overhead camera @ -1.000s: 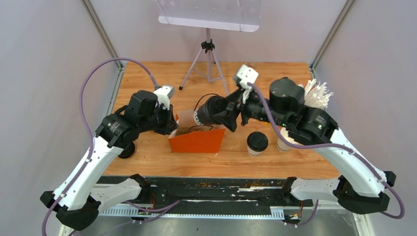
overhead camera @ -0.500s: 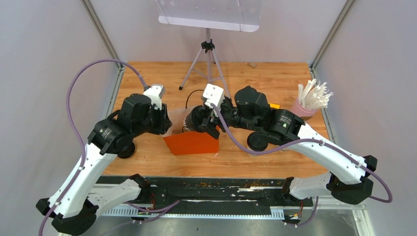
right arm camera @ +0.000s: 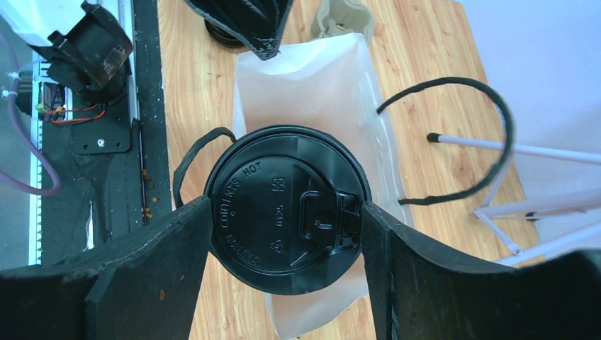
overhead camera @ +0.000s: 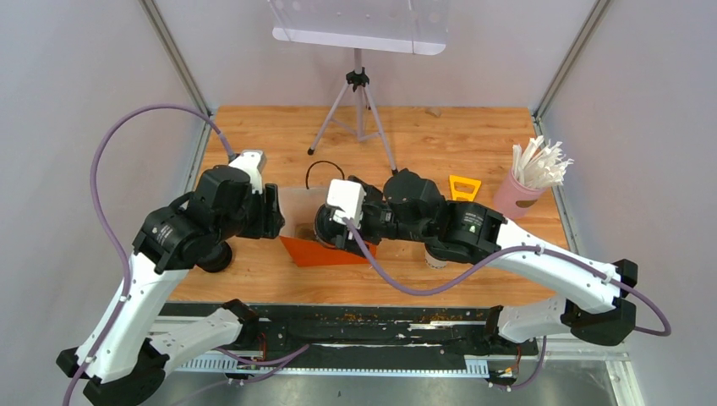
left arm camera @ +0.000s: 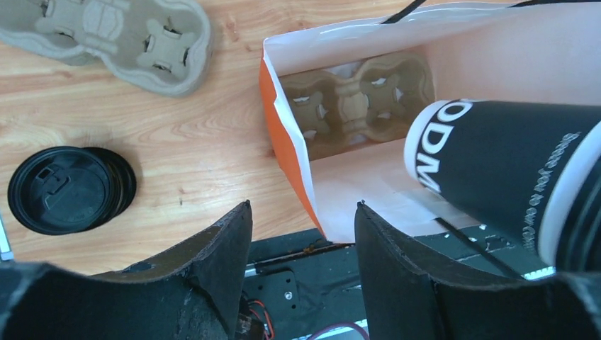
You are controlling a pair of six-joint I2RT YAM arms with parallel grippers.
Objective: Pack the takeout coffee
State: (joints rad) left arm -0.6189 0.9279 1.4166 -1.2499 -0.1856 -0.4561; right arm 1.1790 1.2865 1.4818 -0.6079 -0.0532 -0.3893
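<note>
A coffee cup (right arm camera: 283,205), black lid on, is pinched at the lid's sides by the jaws of the right gripper (right arm camera: 285,207). It sits base-first in the open mouth of the orange paper bag (overhead camera: 314,252). A pulp tray (left arm camera: 354,106) lies at the bag's bottom. The left gripper (left arm camera: 301,209) hangs at the bag's left rim, jaws spread and clamping nothing. A second cup (overhead camera: 435,258) stands just right of the bag, half hidden by the right arm. On the worktop (overhead camera: 423,135) left of the bag are a stack of black lids (left arm camera: 71,188) and another pulp tray (left arm camera: 120,35). A pink cup of straws (overhead camera: 517,193) stands well to the bag's right.
</note>
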